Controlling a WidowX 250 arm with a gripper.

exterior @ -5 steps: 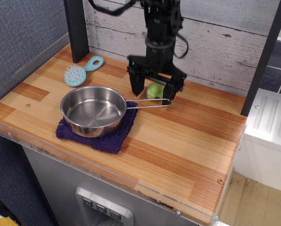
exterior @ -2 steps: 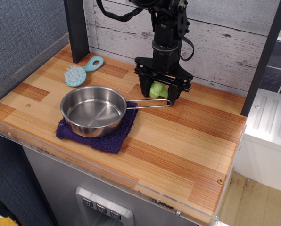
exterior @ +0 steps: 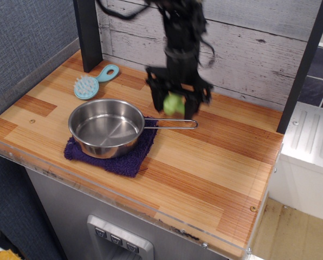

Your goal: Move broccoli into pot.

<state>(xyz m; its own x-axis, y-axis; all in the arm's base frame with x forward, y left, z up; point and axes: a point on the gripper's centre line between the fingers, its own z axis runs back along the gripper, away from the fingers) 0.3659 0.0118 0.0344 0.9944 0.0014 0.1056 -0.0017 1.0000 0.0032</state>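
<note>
The light-green broccoli [exterior: 174, 103] sits between the fingers of my black gripper [exterior: 175, 102], which is shut on it and holds it a little above the wooden counter, just over the pot's wire handle. The arm is motion-blurred. The shiny steel pot [exterior: 105, 127] stands empty to the lower left of the gripper, on a dark purple cloth [exterior: 114, 155], with its thin handle [exterior: 172, 122] pointing right.
A light-blue bristled brush [exterior: 92, 83] lies at the back left. A dark post [exterior: 88, 33] stands in the back left corner and another post [exterior: 302, 65] at the right. The counter's front edge [exterior: 150, 208] has a clear plastic lip.
The gripper closed on the broccoli, then lifted it and shifted slightly left toward the pot. The pot has turned slightly; the cloth and brush have not moved.
</note>
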